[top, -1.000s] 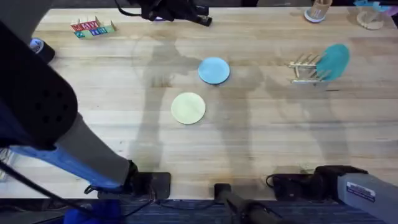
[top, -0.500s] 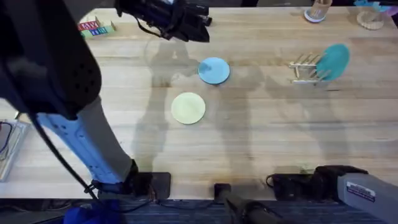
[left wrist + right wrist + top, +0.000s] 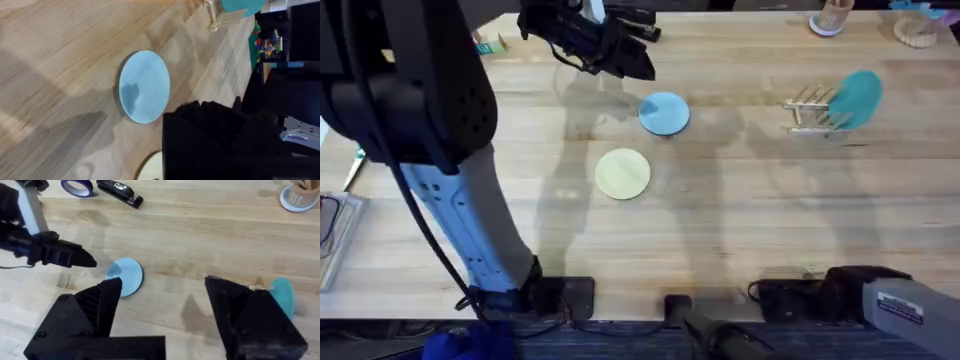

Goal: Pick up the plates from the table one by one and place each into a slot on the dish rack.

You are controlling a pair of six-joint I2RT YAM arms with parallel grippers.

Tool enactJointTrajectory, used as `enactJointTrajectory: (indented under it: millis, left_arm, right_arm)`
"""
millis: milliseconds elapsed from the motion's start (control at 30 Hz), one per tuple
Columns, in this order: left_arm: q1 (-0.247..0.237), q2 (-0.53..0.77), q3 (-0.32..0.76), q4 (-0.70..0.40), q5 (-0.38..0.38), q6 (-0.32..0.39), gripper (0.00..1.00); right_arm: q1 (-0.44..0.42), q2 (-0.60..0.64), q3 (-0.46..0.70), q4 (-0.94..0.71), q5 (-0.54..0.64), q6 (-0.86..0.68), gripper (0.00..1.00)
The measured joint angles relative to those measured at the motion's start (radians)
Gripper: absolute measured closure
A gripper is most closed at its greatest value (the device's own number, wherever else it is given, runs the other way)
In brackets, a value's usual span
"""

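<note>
- Left gripper (image 3: 635, 62) up over the far side of the table (image 3: 740, 220), tips aimed at the light blue plate (image 3: 664, 113). Closed, fingers dark and bunched in the overhead and left wrist views.
- Light blue plate sits just to the near side + to the right of those tips, not touching. Lying flat on the wood, no long axis since it's round.
- Pale yellow plate (image 3: 622, 173) also flat, nearer the arm bases than the blue one and slightly left of it, close to it but apart.
- Right gripper (image 3: 162, 305) parked w/ jaws wide open, nothing between them. Thru its wrist cam, blue plate visible far off past the fingers, well apart.
- Dish rack (image 3: 810, 110) off to the right on the far half of the table, well apart from both loose plates. Teal plate (image 3: 858, 97) already standing in it on edge, tilted, leaning toward the right end.
- Far edge of the table: roll of blue tape (image 3: 77, 186) + black stapler (image 3: 120, 192), near each other.
</note>
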Motion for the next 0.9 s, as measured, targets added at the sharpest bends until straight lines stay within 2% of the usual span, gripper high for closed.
enactJointTrajectory:
  millis: [333, 667, 800, 900]
  left_arm:
    - [0.004, 0.0, 0.0, -0.005, -0.035, -0.004, 0.958]
    - [0.033, 0.0, 0.0, -0.013, -0.044, -0.008, 0.958]
    - [0.033, 0.0, -0.003, 0.004, -0.034, -0.009, 0.959]
    - [0.034, 0.0, -0.037, 0.062, 0.001, -0.021, 0.959]
  right_arm:
    - [0.0, 0.0, 0.0, 0.0, 0.0, 0.0, 0.005]
    - [0.0, 0.0, 0.0, 0.0, 0.0, 0.0, 0.005]
    - [0.0, 0.0, 0.0, 0.0, 0.0, 0.0, 0.005]
    - [0.0, 0.0, 0.0, 0.0, 0.0, 0.0, 0.005]
